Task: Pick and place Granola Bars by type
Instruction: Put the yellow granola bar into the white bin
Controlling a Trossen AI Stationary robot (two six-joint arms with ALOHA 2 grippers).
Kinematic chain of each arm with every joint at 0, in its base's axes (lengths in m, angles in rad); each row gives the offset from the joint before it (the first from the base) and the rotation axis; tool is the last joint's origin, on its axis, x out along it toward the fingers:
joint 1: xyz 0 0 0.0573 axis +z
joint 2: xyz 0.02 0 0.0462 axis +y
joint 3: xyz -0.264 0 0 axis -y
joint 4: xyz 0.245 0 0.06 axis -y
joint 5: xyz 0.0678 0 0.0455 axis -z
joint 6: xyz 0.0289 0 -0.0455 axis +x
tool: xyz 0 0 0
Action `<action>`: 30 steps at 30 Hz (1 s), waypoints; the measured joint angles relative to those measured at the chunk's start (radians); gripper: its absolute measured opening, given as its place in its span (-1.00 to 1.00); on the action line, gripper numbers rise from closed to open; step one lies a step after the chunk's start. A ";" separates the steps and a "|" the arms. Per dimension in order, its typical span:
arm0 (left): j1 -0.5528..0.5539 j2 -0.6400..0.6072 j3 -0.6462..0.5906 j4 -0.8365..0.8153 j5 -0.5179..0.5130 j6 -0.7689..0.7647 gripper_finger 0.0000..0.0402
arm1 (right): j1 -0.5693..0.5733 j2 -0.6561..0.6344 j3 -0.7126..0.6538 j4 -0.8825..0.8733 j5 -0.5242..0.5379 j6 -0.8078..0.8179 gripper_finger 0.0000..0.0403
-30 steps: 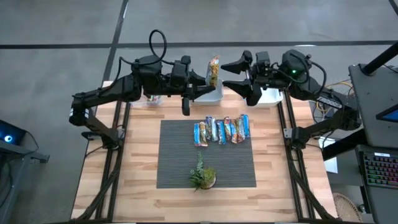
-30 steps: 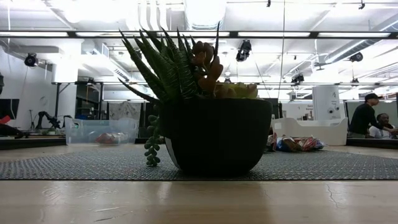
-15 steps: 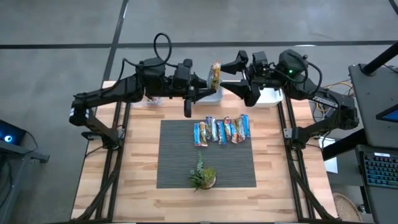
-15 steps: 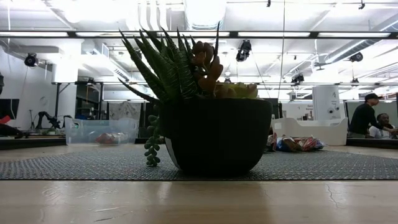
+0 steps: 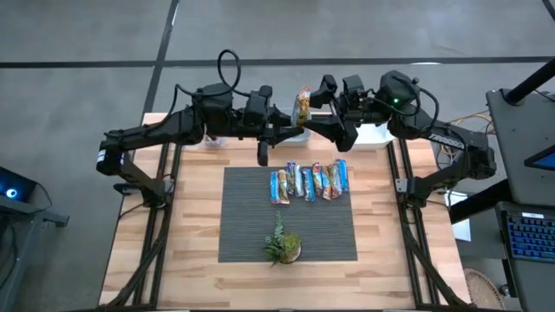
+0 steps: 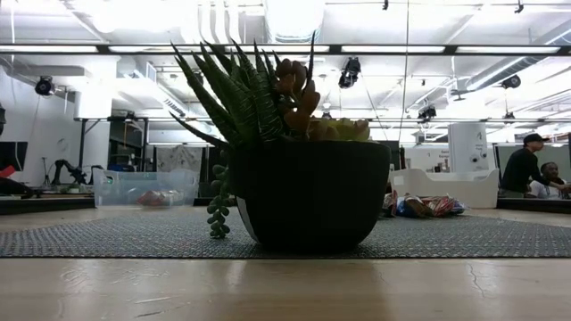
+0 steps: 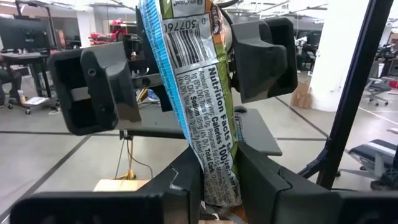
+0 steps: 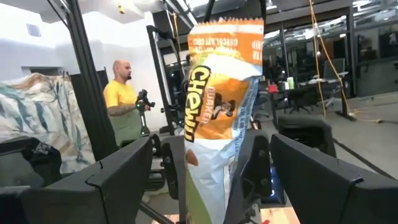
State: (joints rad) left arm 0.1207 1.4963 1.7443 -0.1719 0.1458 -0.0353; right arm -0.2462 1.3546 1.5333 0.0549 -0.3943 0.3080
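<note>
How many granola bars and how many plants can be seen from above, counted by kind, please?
Granola bars in a row on the mat: about 9, hard to separate
Granola bar held up by the left gripper: 1
Plant: 1
Total: about 11

We see bright, even overhead lighting from white ceiling strip lights (image 6: 294, 16), which glare, silhouetting the dark round plant pot (image 6: 310, 192).
</note>
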 joint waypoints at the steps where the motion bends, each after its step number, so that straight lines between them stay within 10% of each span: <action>1: 0.000 0.000 0.000 -0.002 0.000 0.000 -0.65 | 0.000 0.005 0.000 0.011 -0.006 0.004 0.55; 30: 0.000 0.000 0.000 0.000 0.020 -0.025 -0.65 | 0.000 0.022 0.000 0.055 -0.054 0.041 -0.17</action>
State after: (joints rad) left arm 0.1207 1.4963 1.7443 -0.1719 0.1654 -0.0599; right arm -0.2464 1.3762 1.5333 0.1097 -0.4484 0.3492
